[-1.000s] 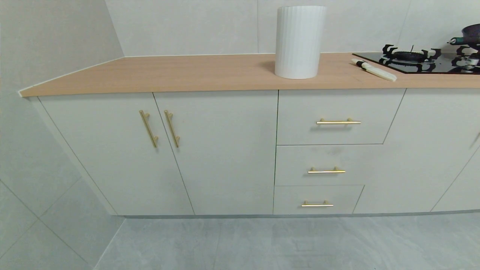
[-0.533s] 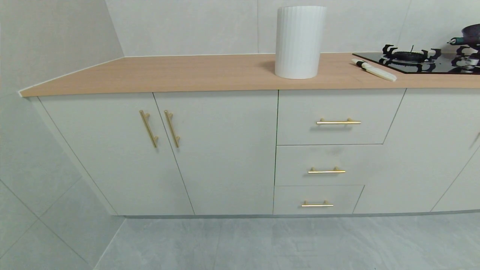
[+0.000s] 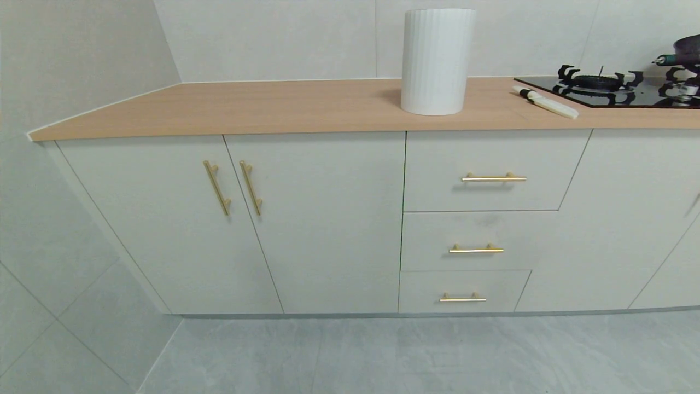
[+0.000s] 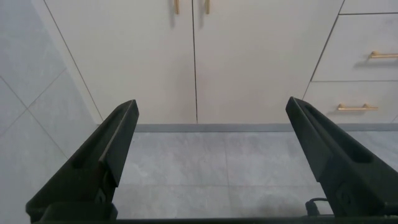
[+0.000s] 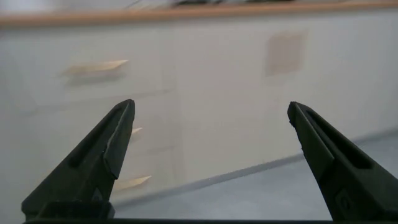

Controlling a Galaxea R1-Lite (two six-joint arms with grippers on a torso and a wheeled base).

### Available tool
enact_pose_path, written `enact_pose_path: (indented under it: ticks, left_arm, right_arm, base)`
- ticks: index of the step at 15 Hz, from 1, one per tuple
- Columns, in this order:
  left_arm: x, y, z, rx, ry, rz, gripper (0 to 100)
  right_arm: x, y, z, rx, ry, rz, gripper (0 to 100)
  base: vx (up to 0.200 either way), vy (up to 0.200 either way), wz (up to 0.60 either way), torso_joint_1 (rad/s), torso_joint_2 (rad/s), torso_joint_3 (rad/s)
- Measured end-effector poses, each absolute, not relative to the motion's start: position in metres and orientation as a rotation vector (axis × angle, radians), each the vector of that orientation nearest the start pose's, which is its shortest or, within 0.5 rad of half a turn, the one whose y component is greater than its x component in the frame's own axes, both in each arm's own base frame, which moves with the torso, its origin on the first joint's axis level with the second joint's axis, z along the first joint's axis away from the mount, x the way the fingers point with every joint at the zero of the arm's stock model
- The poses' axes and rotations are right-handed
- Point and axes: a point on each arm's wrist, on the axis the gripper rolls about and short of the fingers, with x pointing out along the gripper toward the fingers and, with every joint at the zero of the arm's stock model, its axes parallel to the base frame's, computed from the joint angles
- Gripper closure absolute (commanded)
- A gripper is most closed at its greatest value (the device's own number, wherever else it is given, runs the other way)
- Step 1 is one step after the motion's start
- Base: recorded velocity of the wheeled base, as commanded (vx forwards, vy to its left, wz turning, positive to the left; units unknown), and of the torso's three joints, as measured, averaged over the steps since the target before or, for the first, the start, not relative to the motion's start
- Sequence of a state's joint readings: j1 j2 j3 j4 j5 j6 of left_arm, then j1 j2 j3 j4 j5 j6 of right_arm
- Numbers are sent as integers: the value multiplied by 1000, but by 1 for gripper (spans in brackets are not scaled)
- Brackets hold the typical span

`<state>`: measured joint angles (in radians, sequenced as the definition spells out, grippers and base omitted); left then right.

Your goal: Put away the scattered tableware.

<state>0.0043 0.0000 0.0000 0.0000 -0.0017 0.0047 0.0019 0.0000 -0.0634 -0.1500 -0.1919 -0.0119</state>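
A cream-handled utensil [image 3: 546,102] lies on the wooden countertop [image 3: 273,106] beside the black gas hob [image 3: 618,87]. A tall white ribbed holder [image 3: 436,60] stands on the countertop to the left of that utensil. My left gripper [image 4: 211,130] is open, low down, facing the cabinet doors and the floor. My right gripper [image 5: 211,137] is open too, with nothing between its fingers, facing the drawer fronts below the counter edge.
White cabinet doors with gold handles [image 3: 232,186] sit under the left of the counter. A stack of three drawers [image 3: 492,178] is to their right. A dark pot [image 3: 686,49] stands on the hob at the far right. Grey tiled floor [image 3: 383,355] lies in front.
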Motion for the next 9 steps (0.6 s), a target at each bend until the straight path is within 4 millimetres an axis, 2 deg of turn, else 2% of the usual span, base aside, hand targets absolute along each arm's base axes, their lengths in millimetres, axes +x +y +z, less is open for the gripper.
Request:
enact_pose_path:
  ticks: [2, 5, 9]
  left_arm:
    - [-23, 0, 75, 5, 0, 3, 0]
    - [-23, 0, 76, 4, 0, 3, 0]
    - [-23, 0, 75, 6, 0, 3, 0]
  right_arm:
    - [-25, -3, 90, 23, -119, -112, 0]
    - [-24, -2, 77, 21, -2, -68, 0]
    - [-23, -1, 76, 19, -6, -45, 0]
  base:
    - [0, 0, 0, 0, 0, 0]
    - [0, 0, 0, 0, 0, 0]
    - [0, 0, 0, 0, 0, 0]
